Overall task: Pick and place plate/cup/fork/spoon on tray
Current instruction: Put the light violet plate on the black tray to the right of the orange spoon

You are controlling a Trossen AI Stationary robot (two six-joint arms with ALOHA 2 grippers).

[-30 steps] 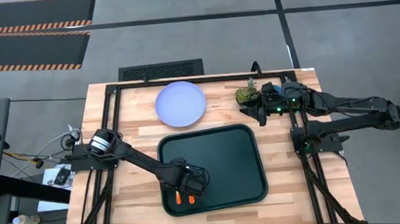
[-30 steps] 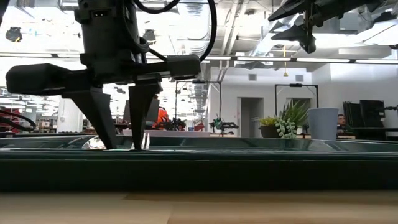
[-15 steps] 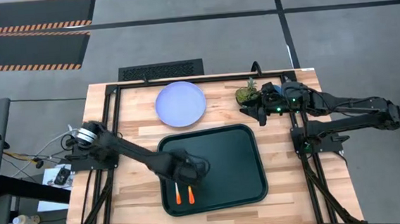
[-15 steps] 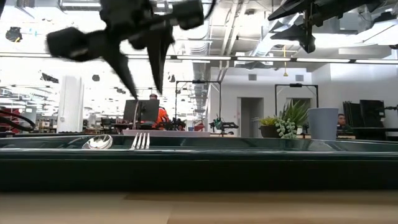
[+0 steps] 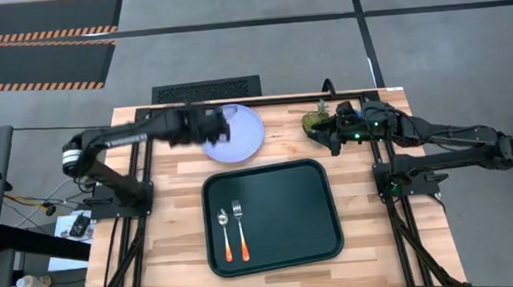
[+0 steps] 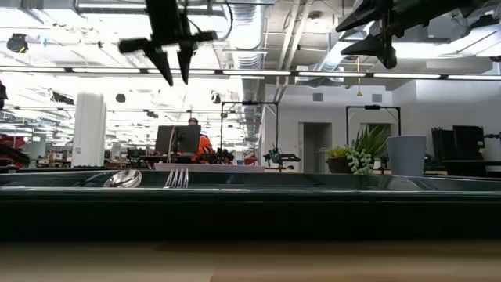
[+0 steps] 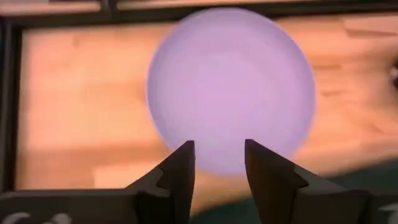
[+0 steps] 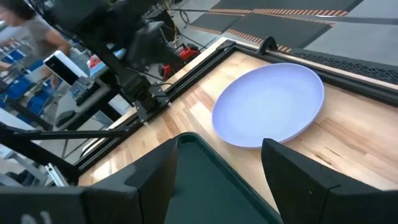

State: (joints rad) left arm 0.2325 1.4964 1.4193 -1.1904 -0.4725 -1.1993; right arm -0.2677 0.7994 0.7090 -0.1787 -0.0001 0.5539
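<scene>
The pale lavender plate lies flat on the wood table beyond the dark green tray. The orange-handled spoon and fork lie side by side in the tray's near left part, tines and bowl toward the far edge. My left gripper is open and empty, high above the plate's left part. My right gripper is open and empty, raised at the far right by the potted plant. The blue cup stands on the table beside the plant in the low view; it is hidden in the high view.
A black frame rail runs along the table's far edge behind the plate. The right part of the tray is bare. The right arm reaches in from the table's right side.
My left gripper has risen from the fork in the tray's near left part and swung toward the far edge, ending above the plate. The fork and spoon stay lying in the tray. My right arm has kept still.
</scene>
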